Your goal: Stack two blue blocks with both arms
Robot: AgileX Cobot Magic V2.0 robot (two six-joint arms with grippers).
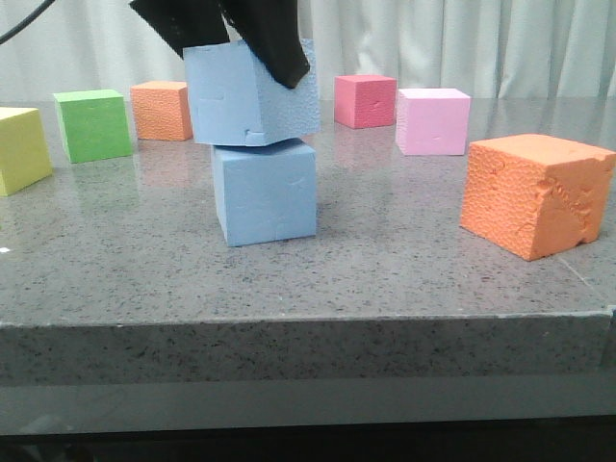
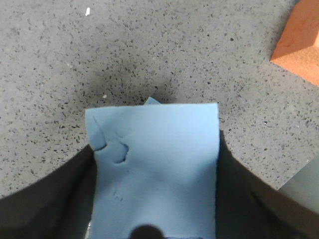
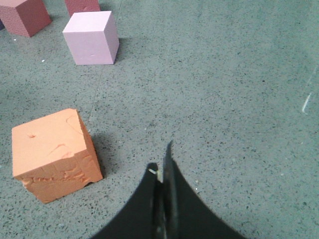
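Note:
One blue block [image 1: 267, 192] stands on the grey table left of the middle. A second blue block [image 1: 252, 93], with a chipped lower edge, rests slightly tilted on top of it. My left gripper [image 1: 231, 34] comes down from above and is opening around this upper block, its black fingers [image 1: 281, 43] at the sides. In the left wrist view the upper blue block [image 2: 157, 174] fills the gap between the dark fingers [image 2: 251, 204], and a sliver of the lower block [image 2: 151, 101] peeks out beyond it. My right gripper [image 3: 162, 162] is shut and empty above bare table, away from the stack.
A large orange cube [image 1: 535, 192] sits at the front right, also near the right gripper as the orange cube [image 3: 54, 154]. Along the back stand a yellow cube [image 1: 21, 147], green cube [image 1: 92, 124], small orange cube [image 1: 162, 110], red-pink cube [image 1: 365, 100] and pale pink cube [image 1: 433, 120].

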